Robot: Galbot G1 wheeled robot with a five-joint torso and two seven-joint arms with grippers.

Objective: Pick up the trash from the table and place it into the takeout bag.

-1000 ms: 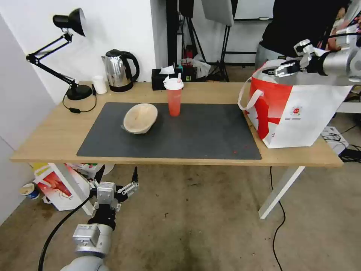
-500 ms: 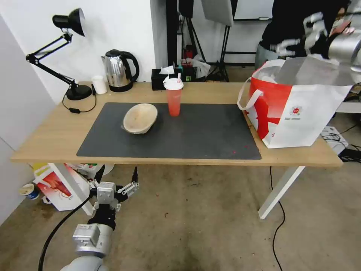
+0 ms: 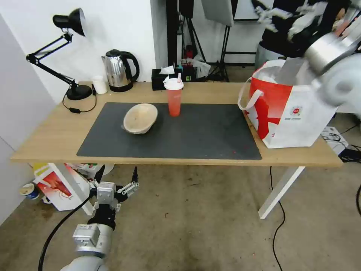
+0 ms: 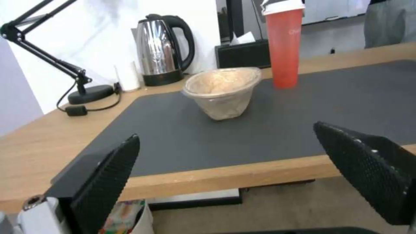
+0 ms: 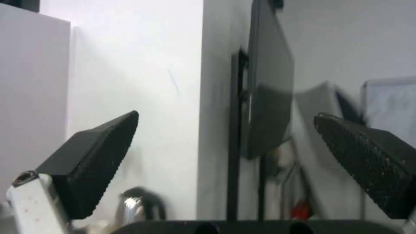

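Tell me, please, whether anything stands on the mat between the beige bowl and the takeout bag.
The red cup does. The beige bowl lies on the mat, the red cup stands just right of it, and the stretch of mat from there toward the bag holds only a few red crumbs.

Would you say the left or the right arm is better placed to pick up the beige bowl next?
Probably left: the left gripper hangs open just below the table edge, facing the beige bowl, while the right gripper is raised high above the takeout bag.
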